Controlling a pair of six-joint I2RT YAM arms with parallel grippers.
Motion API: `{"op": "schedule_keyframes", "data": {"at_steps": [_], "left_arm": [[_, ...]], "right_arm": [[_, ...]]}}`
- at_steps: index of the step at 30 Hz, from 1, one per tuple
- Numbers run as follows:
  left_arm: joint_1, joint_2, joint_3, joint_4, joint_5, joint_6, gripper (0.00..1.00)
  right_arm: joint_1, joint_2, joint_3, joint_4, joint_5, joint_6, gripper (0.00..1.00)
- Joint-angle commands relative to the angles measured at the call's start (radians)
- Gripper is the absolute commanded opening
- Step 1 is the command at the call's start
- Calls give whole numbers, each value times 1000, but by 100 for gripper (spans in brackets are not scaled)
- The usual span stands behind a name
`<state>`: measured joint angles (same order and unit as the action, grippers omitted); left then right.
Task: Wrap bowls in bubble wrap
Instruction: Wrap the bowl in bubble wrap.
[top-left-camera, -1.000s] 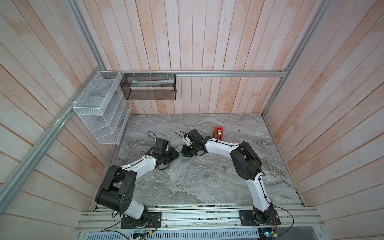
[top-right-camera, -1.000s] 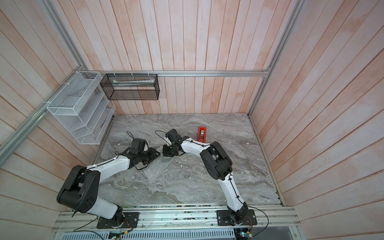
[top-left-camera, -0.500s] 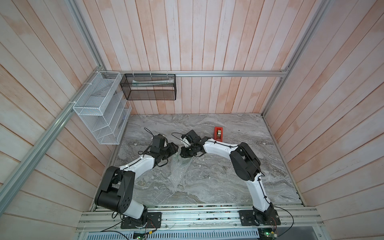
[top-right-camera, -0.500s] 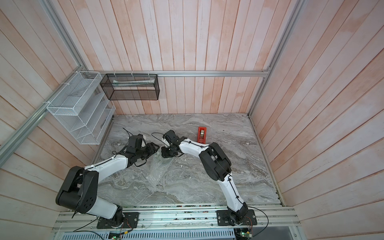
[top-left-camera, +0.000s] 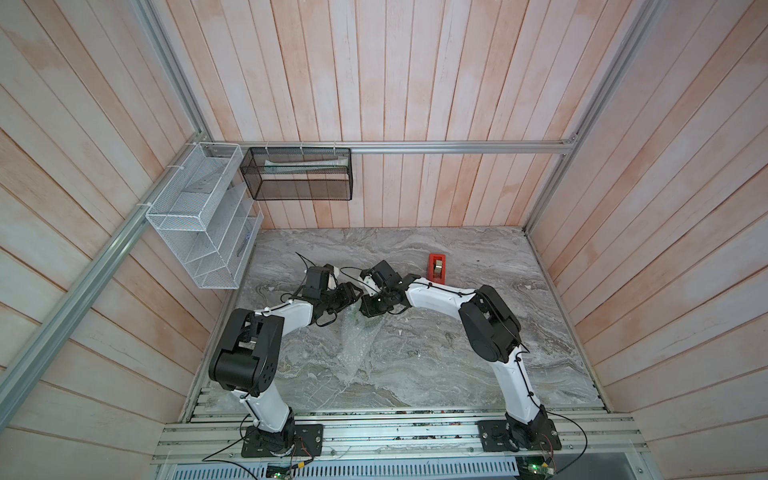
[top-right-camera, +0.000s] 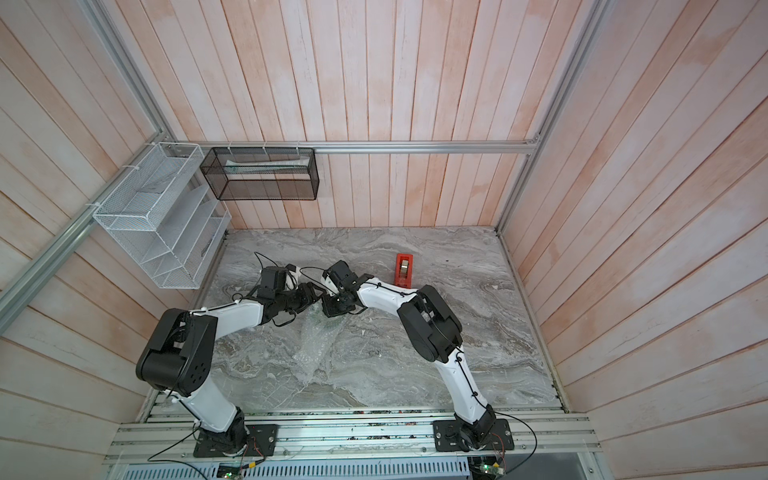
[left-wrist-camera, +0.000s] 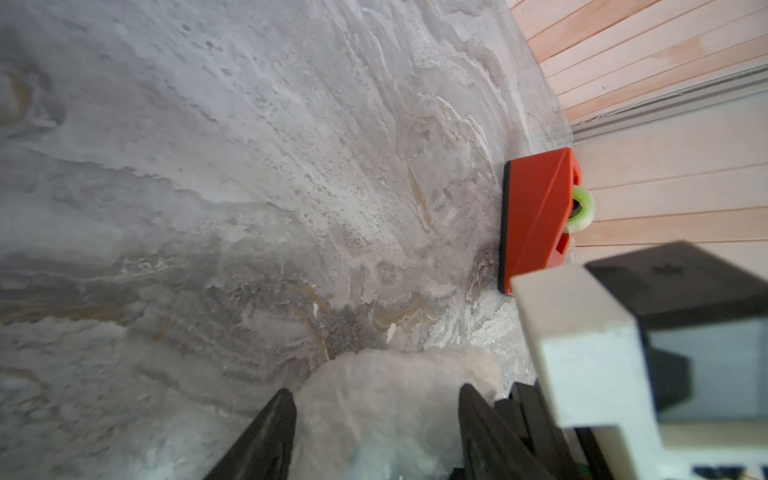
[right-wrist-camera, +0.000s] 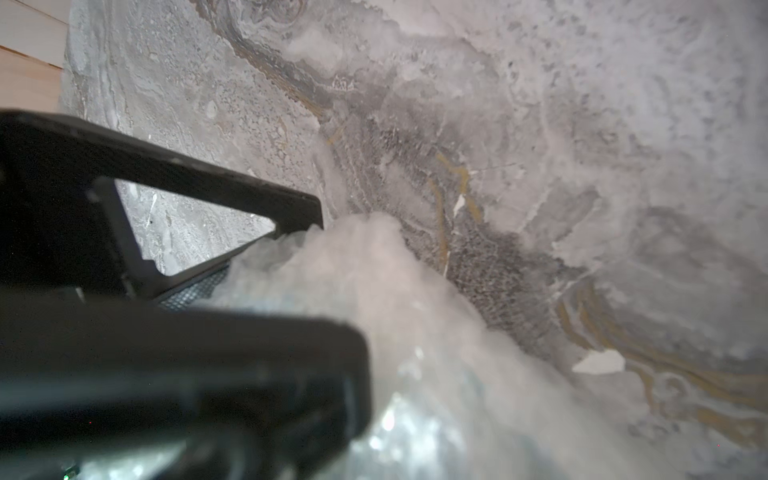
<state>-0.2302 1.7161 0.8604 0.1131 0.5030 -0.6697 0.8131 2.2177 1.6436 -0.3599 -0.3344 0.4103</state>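
Two claws: right claw (right-wrist-camera: 330, 282) pinches bubble wrap (top-left-camera: 357, 347), left claw (left-wrist-camera: 376, 399) gapes around it.

1 bubble wrap (top-left-camera: 358, 343) (bunched), 1 tape dispenser (top-left-camera: 437, 266), 2 baskets (top-left-camera: 195, 216) (top-left-camera: 300, 183)

Robotics lab test cell. Boxed in on the left, right and far sides by pale wood-plank walls (top-left-camera: 395, 83), braced with bare aluminium framing (top-left-camera: 457, 147). Marble-patterned tabletop (top-left-camera: 436, 365) as work surface; left arm's base (top-left-camera: 282, 440) and right arm's base (top-left-camera: 519, 436) bolted to a slotted metal rail (top-left-camera: 399, 432) along the near edge. White wire rack (top-left-camera: 199, 232) hung far left, black mesh basket (top-left-camera: 301, 178) on the far wall.
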Motion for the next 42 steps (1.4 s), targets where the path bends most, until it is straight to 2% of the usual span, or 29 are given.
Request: {"op": "schedule_keyframes", "data": {"at_steps": [1,7,23,29,36,42], "left_arm": [[-1,21,17,59,78,12,64],[-5,62,16,21,97,44,61],[-9,27,-137,36,103,80,41],[-9,18,-160,13,82,119,21],[-9,1,-177,31,40,123,8],[-27,-48,-201,43,-46,120,0]], "right_arm": [[11,36,-28,-91,43,-36,19],[11,30,-24,-92,59,-41,18],[9,17,-33,-70,99,-27,18],[9,16,-46,-48,137,-11,20],[3,-3,-70,-36,155,-5,23],[-16,-83,-122,-18,159,4,36]]}}
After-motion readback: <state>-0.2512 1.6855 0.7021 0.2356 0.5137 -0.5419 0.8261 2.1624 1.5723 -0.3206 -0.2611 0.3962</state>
